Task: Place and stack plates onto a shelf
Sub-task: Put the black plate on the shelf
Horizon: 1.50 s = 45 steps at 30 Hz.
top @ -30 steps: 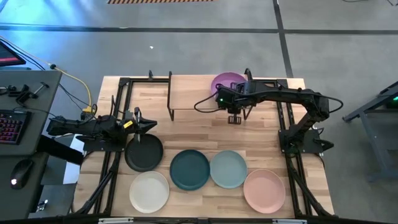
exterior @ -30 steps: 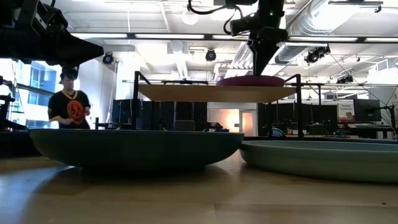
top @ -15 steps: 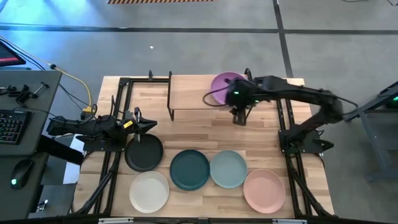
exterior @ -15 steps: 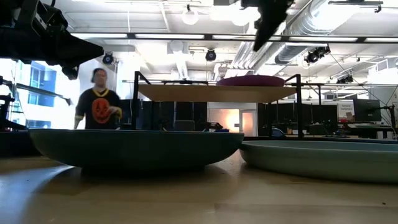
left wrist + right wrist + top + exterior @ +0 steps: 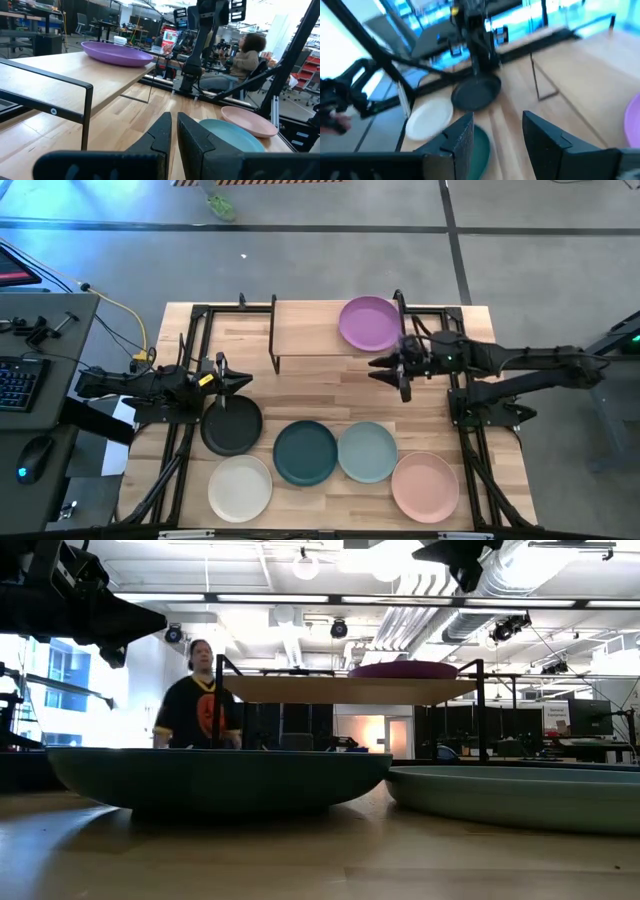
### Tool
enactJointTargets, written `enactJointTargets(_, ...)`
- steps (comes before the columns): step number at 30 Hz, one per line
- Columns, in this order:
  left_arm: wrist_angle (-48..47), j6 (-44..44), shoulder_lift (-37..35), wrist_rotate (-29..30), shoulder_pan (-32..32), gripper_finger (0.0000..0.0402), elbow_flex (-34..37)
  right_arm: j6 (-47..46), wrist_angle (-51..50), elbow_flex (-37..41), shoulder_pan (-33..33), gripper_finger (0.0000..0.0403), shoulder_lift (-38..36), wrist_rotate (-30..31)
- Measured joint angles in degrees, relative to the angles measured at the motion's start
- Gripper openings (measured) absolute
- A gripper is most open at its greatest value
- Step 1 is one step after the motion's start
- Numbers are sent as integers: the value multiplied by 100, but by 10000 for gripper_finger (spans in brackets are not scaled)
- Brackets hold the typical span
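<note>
The purple plate (image 5: 369, 323) lies flat on the right end of the light-wood shelf (image 5: 305, 330), as the low view also shows for the plate (image 5: 403, 670) on the board (image 5: 330, 689). On the tabletop lie the black plate (image 5: 231, 426), cream-white plate (image 5: 240, 487), dark teal plate (image 5: 305, 452), pale blue-green plate (image 5: 367, 451) and pink plate (image 5: 425, 485). My right gripper (image 5: 388, 375) hovers open just off the shelf's near right corner, its fingers apart in its wrist view (image 5: 497, 130). My left gripper (image 5: 240, 381) waits shut above the black plate's far rim (image 5: 174, 120).
Black metal frames run along both table sides (image 5: 190, 350) (image 5: 465, 400). The shelf's thin black posts (image 5: 274, 335) stand at its corners. A person (image 5: 205, 700) walks in the room behind the table. Bare wood lies between the shelf and the plate row.
My right gripper has risen off the purple plate and moved toward the table's near side, tipping from pointing down to roughly level. The purple plate has stayed on the shelf. A person behind the table has walked rightward in the low view.
</note>
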<state>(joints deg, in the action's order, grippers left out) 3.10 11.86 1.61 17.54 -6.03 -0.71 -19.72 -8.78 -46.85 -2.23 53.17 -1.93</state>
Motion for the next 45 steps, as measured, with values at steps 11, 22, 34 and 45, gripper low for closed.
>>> enactJointTargets(11, 54, 160, 0, -9, 0, 21, 2, 63, 868, 559, 204, 149, 52, -124)
enactJointTargets(22, 2048, 2347, -2, 838, -1, 21, 2, 62, 1787, 557, 189, 149, 46, -128)
enactJointTargets(34, 2356, 2494, 0, 1616, 1, 21, -5, -838, 1776, 557, 189, 149, 44, -130)
enactJointTargets(45, 823, 1830, 1672, 518, -32, 116, -2578, -379, 1752, 555, 189, 149, 30, -130)
